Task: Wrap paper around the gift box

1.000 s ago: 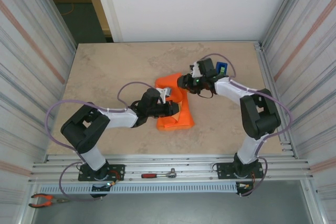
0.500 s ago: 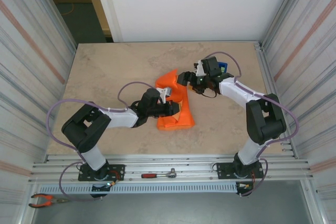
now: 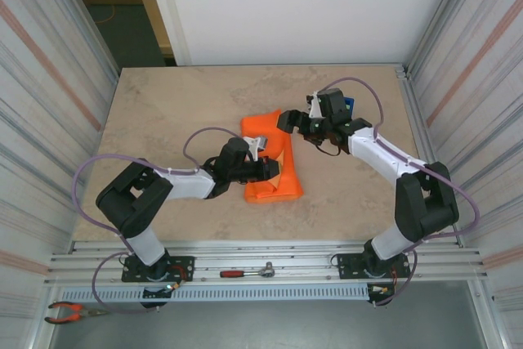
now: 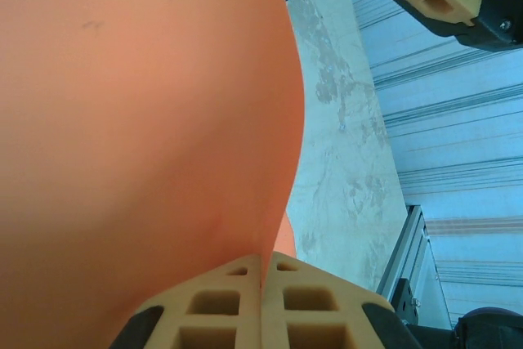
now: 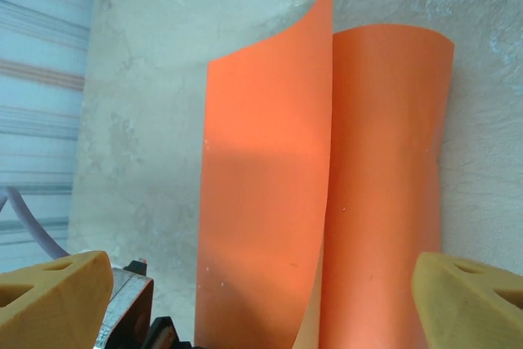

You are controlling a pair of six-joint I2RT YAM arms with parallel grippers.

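Orange paper (image 3: 286,188) lies folded in a loose bundle at the centre of the overhead frame, on the beige, stone-patterned tabletop (image 3: 172,112). We see the left claw (image 3: 275,171) reaching in from the left and lying across the bundle's middle. In its wrist view the two tan pads (image 4: 221,308) press together at the bottom edge with the sheet running into their seam, so it pinches the paper. The right claw (image 3: 286,123) hovers at the bundle's upper right corner, spread wide. In its wrist view its fingertips (image 5: 49,288) sit in the bottom corners, with a raised flap of paper between them touching neither. A blue tape dispenser (image 3: 347,106) sits just behind the right arm.
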